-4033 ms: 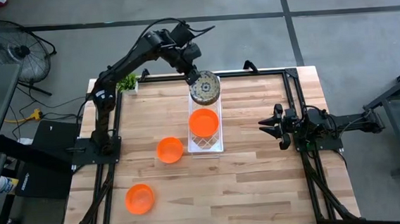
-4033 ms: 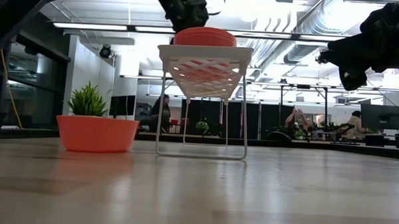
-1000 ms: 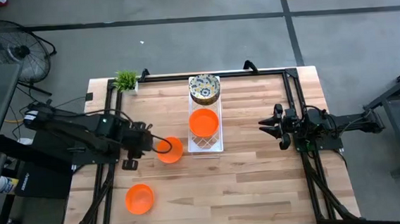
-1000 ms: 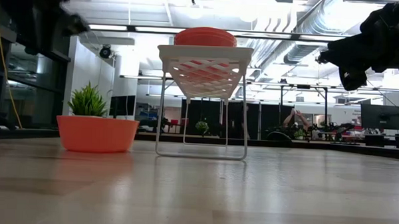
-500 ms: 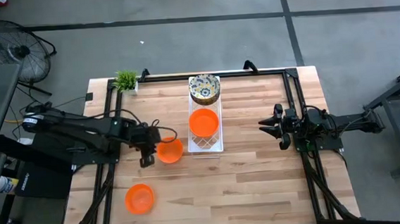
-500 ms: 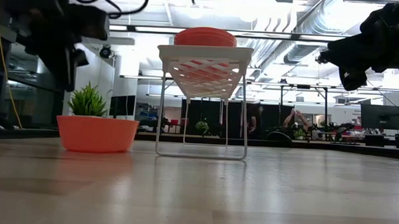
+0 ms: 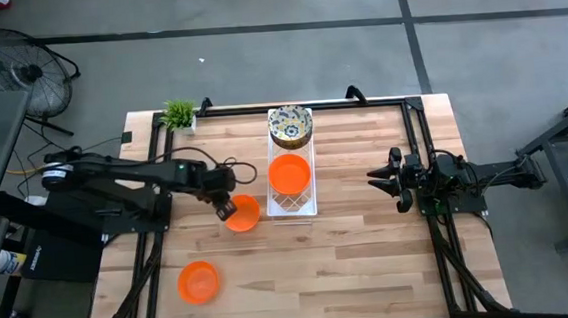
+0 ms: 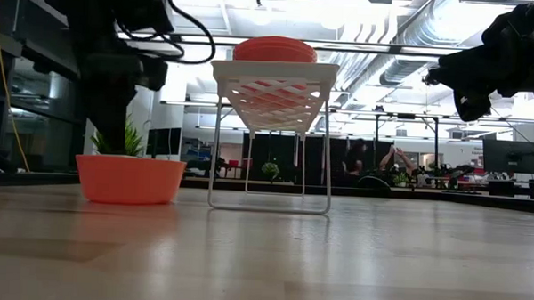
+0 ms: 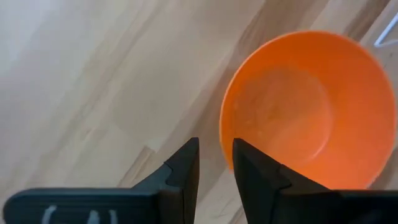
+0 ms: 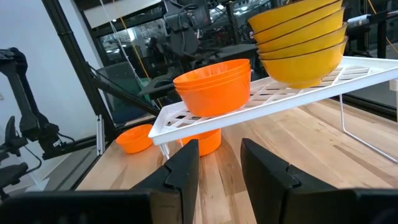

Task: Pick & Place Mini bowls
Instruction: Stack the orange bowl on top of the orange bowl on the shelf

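An orange mini bowl (image 7: 242, 213) (image 9: 305, 112) stands upright on the wooden table, left of a white wire rack (image 7: 294, 204). The rack carries a stack of orange mini bowls (image 7: 290, 174) and, at its far end, a stack of patterned ones (image 7: 290, 126). A second lone orange bowl (image 7: 197, 282) stands nearer the front. My left gripper (image 7: 225, 209) (image 9: 216, 149) is open and points down just above the first bowl's left rim (image 9: 222, 127), one finger over the inside and one outside. My right gripper (image 7: 374, 178) (image 10: 217, 152) waits open at the table's right.
A small green potted plant (image 7: 179, 114) stands at the far left corner. Black frame rails (image 7: 414, 130) run along the table's left, right and far sides. Bare wood lies in front of the rack and between the rack and my right gripper.
My left gripper has swung from the table's left side toward the orange bowl beside the rack, sunk toward it and rolled at the wrist. Its fingers now stand over the bowl's rim. The bowls have stayed where they were.
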Robot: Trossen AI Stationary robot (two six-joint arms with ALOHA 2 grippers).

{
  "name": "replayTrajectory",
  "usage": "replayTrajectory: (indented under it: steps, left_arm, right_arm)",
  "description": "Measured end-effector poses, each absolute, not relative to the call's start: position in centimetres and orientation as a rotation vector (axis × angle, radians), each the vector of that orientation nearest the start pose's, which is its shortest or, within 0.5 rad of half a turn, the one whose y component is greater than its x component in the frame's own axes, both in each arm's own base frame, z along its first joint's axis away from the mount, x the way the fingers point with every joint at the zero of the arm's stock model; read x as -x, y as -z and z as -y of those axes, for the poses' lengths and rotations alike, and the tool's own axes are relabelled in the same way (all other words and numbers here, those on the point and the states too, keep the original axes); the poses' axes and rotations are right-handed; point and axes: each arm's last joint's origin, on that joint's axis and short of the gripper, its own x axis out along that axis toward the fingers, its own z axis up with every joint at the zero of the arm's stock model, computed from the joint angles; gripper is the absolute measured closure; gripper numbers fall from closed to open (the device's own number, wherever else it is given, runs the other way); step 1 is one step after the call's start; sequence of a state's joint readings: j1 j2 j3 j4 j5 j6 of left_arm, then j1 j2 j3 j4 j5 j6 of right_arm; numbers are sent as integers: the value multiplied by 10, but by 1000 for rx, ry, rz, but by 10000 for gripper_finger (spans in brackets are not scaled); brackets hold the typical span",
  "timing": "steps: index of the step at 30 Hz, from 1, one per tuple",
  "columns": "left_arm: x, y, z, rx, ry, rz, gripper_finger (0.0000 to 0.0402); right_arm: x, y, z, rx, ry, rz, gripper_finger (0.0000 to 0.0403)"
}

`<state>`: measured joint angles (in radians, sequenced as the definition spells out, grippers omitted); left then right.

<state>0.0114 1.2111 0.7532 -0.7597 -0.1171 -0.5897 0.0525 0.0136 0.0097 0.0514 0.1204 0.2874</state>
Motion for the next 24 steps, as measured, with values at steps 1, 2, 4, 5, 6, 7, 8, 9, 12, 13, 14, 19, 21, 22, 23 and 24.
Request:
replayTrajectory:
  steps: [1,2,4,5,6,7,8,9,12,13,14,19,21,22,23,24]
  left_arm:
    - [-209,-203,-6,458,-460,-1152,309]
    - [-209,-202,-6,465,-456,-1162,309]
    - [-213,-199,-6,475,-441,-1163,309]
    - [-215,-196,-5,477,-437,-1174,309]
    - [-216,-194,-5,478,-437,-1191,309]
    - [-217,-192,-5,485,-446,-1201,309]
    - [-217,-190,-5,492,-455,-1208,309]
    - [-217,-189,-5,493,-462,-1218,309]
    - [-218,-187,-5,492,-466,-1223,309]
    - [-219,-186,-5,492,-467,-1224,309]
    - [-219,-186,-5,489,-469,-1228,309]
    - [-219,-186,-5,487,-472,-1226,309]
    - [-219,-186,-5,487,-470,-1225,309]
    - [-219,-186,-5,487,-469,-1227,309]
    - [-219,-186,-5,486,-468,-1227,309]
    - [-219,-185,-5,489,-466,-1233,309]
  right_arm:
    - [-98,-171,-2,-291,61,57,295]
    - [-98,-171,-2,-291,60,57,295]
    - [-98,-171,-2,-291,60,59,295]
    - [-98,-171,-2,-292,60,59,295]
    - [-98,-171,-2,-291,60,59,295]
    - [-98,-171,-2,-291,60,60,295]
    - [-98,-171,-2,-292,60,61,295]
    - [-98,-171,-2,-292,60,60,295]
    - [-98,-171,-2,-292,61,60,295]
    - [-98,-171,-2,-291,60,60,295]
    - [-98,-171,-2,-292,60,59,295]
    - [-98,-171,-2,-291,60,58,295]
    - [-98,-171,-2,-291,60,57,295]
    - [-98,-171,-2,-291,60,57,295]
    - [-98,-171,-2,-291,60,57,295]
    - [-98,-171,-2,-291,60,57,295]
